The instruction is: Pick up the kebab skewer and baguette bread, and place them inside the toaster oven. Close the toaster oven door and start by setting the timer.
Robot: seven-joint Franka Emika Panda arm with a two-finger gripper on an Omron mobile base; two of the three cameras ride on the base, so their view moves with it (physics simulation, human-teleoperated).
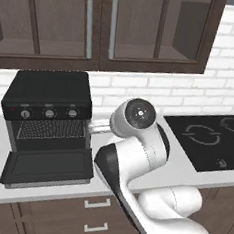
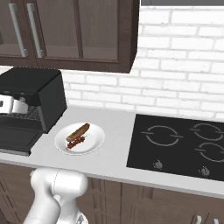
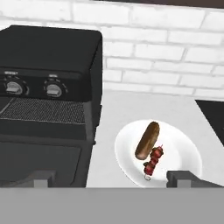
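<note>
Inspection of my position: both food items lie together on the white plate [image 3: 175, 151], which sits on the counter [image 2: 109, 127] just to the right of the oven [image 3: 48, 57]. The loaf [image 3: 147, 140] lies lengthwise and the skewer [image 3: 153, 161] rests alongside it at its near end, touching or very nearly so. Neither has been lifted.

The oven door [image 1: 47, 167] is dropped fully open and lies flat on the counter in front of the cavity. The wire rack [image 1: 50, 128] is exposed and bare. Three knobs [image 1: 49, 113] sit in a row above the opening.

My gripper [image 3: 109, 178] hangs above the counter between the oven front and the plate, aimed down and forward at them. Its fingertips [image 3: 183, 177] stand wide apart, with nothing between them.

Assessment: the pick-up stage is at hand and loading has not begun. The next move calls for shifting right over the plate and descending on one item. The skewer is thin and lies hard against the loaf, so a clean pinch across it, without nudging the bread, needs careful alignment of the jaws. The loaf looks the easier first grasp across its width.
</note>
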